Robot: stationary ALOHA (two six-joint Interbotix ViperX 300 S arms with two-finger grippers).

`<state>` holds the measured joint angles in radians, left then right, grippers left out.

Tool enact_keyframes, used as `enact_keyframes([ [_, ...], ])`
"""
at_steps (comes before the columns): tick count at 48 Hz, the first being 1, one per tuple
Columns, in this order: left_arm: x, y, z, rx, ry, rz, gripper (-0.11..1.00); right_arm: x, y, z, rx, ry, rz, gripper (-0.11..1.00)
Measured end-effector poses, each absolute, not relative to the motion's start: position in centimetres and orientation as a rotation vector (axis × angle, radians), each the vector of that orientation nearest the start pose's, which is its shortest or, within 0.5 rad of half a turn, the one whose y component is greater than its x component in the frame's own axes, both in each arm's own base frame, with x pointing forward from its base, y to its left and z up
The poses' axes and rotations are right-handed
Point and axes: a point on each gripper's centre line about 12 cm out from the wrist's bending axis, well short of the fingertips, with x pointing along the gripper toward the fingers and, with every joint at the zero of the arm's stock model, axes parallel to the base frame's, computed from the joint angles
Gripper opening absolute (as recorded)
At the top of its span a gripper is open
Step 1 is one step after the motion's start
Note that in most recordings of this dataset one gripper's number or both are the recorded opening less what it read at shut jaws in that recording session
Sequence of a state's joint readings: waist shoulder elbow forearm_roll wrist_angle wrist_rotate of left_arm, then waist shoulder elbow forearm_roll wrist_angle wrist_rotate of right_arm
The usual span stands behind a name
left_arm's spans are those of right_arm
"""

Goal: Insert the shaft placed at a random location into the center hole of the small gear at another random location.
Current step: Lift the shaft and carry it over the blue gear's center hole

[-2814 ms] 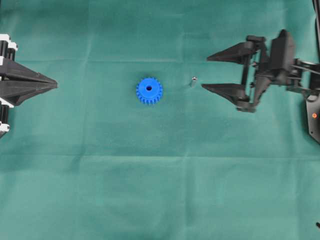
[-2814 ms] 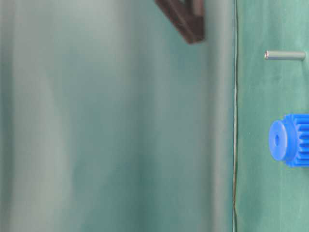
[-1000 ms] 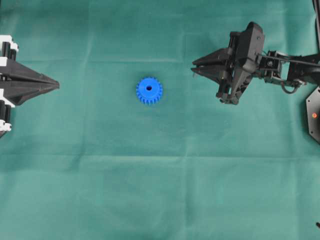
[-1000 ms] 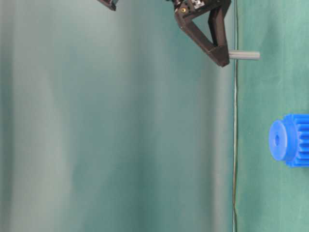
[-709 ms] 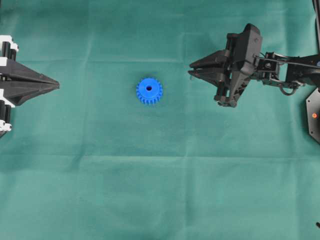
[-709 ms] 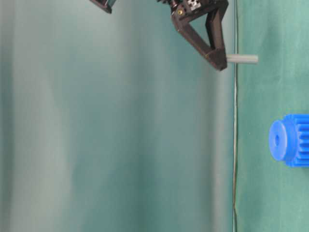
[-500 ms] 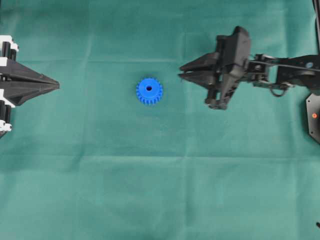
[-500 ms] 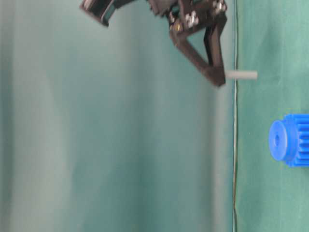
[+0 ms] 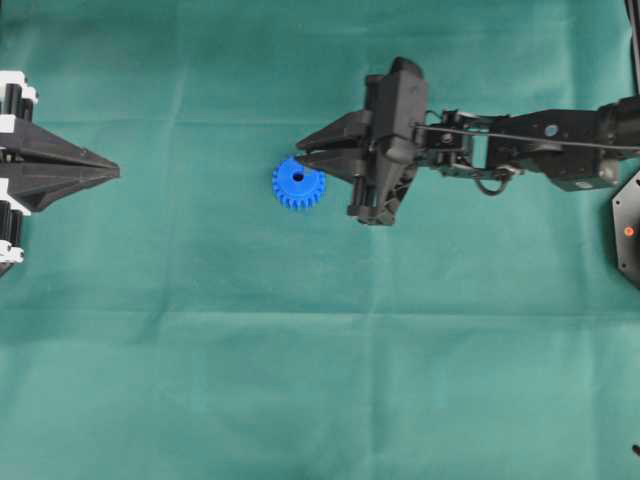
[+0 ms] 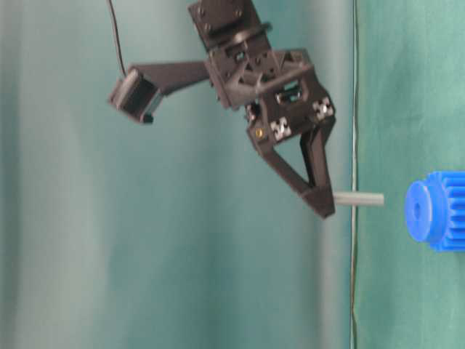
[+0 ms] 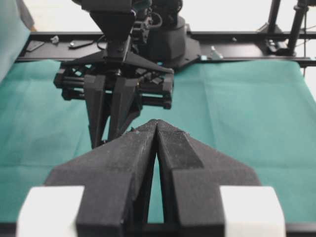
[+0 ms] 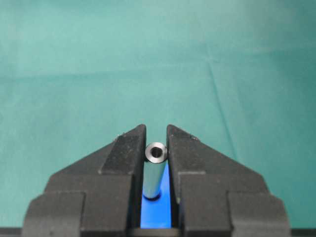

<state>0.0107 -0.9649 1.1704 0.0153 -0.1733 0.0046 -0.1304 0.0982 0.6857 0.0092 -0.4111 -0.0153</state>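
The small gear (image 9: pixel 298 184) lies flat on the green cloth, bright blue, with its center hole (image 9: pixel 298 177) showing dark. My right gripper (image 9: pixel 302 157) hovers over the gear's far edge, shut on the shaft (image 12: pixel 155 170), a grey metal pin held upright between the fingers. In the table-level view the shaft (image 10: pixel 358 199) pokes out past the fingertip, a short gap from the gear's hub (image 10: pixel 425 211) and slightly off the hole's line. The right wrist view shows blue gear (image 12: pixel 159 217) below the pin. My left gripper (image 9: pixel 112 172) rests shut at the left edge.
Green cloth (image 9: pixel 320 350) covers the whole table. The right arm (image 9: pixel 520 145) stretches in from the right edge. A black base part (image 9: pixel 628 235) sits at the far right. In the left wrist view, the right gripper (image 11: pixel 114 98) hangs just beyond my shut left gripper (image 11: pixel 156 123).
The right gripper has carried the shaft leftward, from well right of the gear to just over it. The gear and the left gripper have not moved.
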Motion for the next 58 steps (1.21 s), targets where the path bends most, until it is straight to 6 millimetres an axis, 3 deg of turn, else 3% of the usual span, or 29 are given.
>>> enact_keyframes([
  [19,19.9,0.2,28.1,0.018,0.035,0.008,0.0,41.5,-5.4,16.1,0.017,0.393,-0.128,0.13],
  [44,19.9,0.2,28.1,0.019,0.038,0.008,0.0,42.3,-5.6,13.1,0.021,0.457,-0.129,0.13],
  [58,19.9,0.2,28.0,0.018,0.042,0.008,0.0,42.3,-5.6,13.2,0.021,0.454,-0.129,0.13],
])
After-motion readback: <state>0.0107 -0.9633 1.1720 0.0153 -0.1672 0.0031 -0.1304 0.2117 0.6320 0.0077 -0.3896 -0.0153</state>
